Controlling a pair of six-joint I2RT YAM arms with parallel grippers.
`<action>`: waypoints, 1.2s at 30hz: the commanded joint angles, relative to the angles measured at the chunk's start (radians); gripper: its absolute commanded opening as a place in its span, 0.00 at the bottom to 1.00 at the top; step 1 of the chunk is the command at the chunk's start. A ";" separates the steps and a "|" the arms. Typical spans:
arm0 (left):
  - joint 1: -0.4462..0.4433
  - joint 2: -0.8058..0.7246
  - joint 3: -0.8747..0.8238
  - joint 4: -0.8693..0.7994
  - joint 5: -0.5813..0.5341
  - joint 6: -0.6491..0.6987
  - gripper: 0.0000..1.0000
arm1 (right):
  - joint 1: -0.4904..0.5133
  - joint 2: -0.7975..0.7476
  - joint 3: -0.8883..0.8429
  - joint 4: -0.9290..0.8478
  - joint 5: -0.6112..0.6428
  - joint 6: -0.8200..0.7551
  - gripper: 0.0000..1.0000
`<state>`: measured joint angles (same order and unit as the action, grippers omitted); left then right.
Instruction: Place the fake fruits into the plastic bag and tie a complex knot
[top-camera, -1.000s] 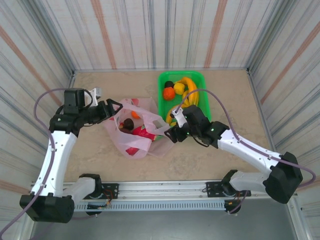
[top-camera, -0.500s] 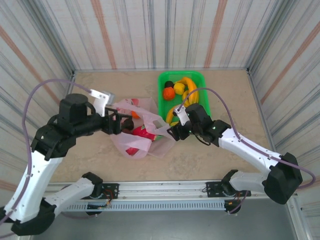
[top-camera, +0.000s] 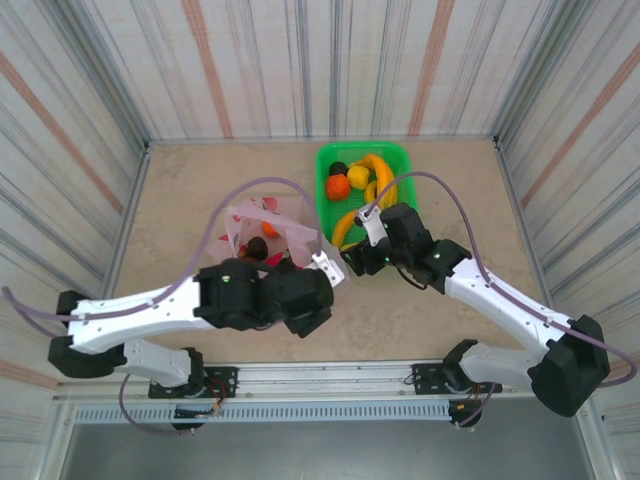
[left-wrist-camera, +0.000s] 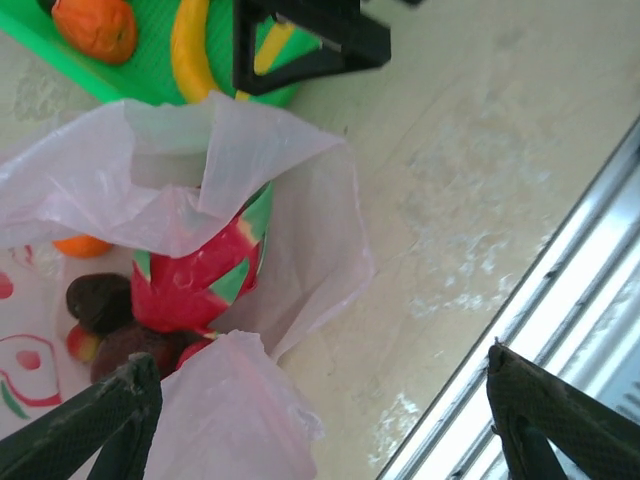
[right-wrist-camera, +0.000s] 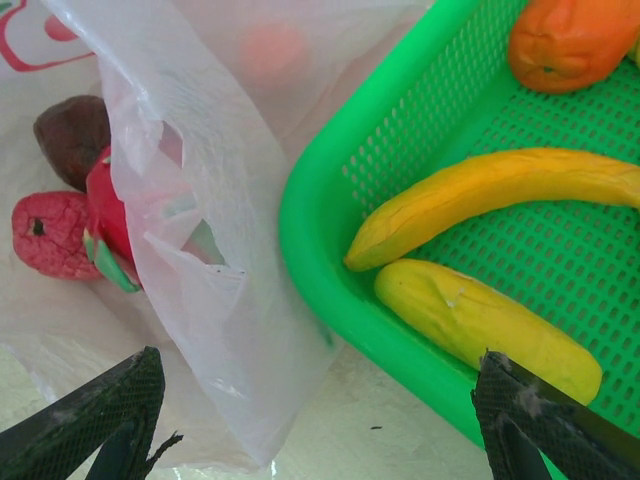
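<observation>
No legible text, label, brand, number or sign can be read in any view. The plastic bag (left-wrist-camera: 320, 240) carries red printed outlines near its lower left, but they form no readable characters.

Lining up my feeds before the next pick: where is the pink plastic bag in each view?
Top external: plastic bag at centre, just left of the green basket.
Left wrist: bag across the left half, mouth open; basket at top left.
Right wrist: bag on the left, beside the basket's rim.
Shared landmark: the green basket.
</observation>
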<state>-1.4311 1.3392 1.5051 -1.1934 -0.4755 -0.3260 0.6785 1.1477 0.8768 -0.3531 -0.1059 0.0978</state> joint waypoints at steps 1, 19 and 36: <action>-0.017 0.025 0.012 -0.090 -0.155 -0.101 0.87 | -0.009 -0.027 -0.003 -0.015 -0.001 0.023 0.83; -0.018 0.178 -0.004 -0.269 -0.260 -0.238 0.25 | -0.018 -0.072 -0.034 -0.009 -0.030 0.026 0.83; 0.180 -0.198 0.007 -0.038 -0.046 0.169 0.00 | 0.014 -0.064 0.142 -0.188 -0.278 -0.238 0.77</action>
<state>-1.2888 1.1969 1.5524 -1.3373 -0.6262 -0.2546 0.6731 1.0664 0.9485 -0.4667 -0.2993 -0.0261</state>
